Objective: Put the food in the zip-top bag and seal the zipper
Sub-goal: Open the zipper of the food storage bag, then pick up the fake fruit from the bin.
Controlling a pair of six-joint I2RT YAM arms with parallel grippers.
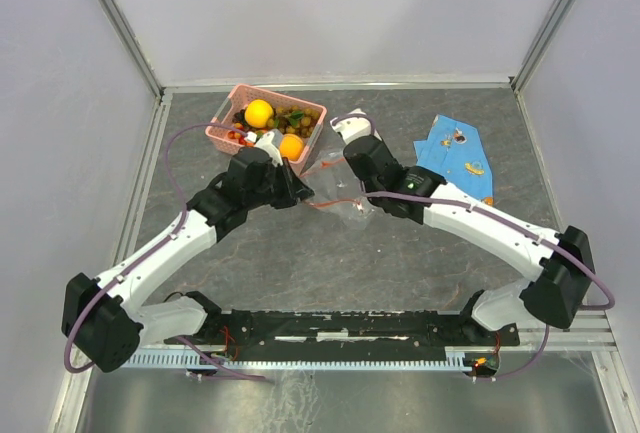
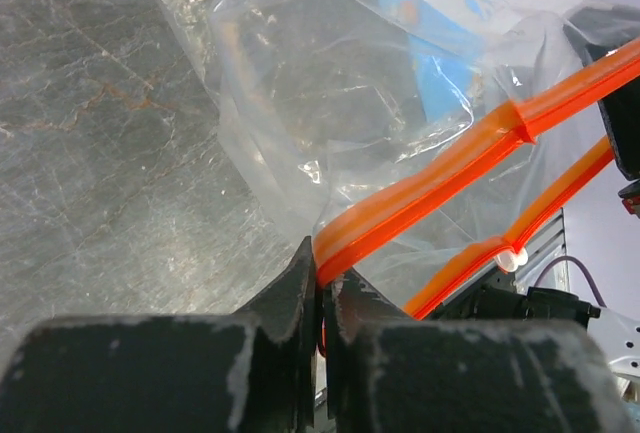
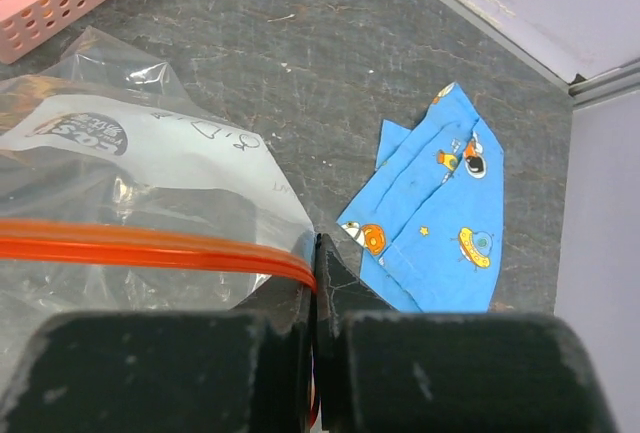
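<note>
Pinching the zipper (image 2: 440,168) at opposite ends, left claw (image 2: 320,275) and right claw (image 3: 317,253) were clamped on it — zip-top bag (image 2: 330,83) slung between them, food (image 1: 259,113) beyond the left claw; pull was best shared evenly.

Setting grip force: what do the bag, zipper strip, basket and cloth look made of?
Bag: thin clear plastic film, glossy; crinkles and glare streaks. Zipper strip: thicker orange-red plastic, smooth, semi-gloss, seemingly flexible as it bends. Basket: pink rigid-looking moulded plastic, matte, lattice holes. Cloth: blue printed fabric, probably; matte with soft folds.
</note>
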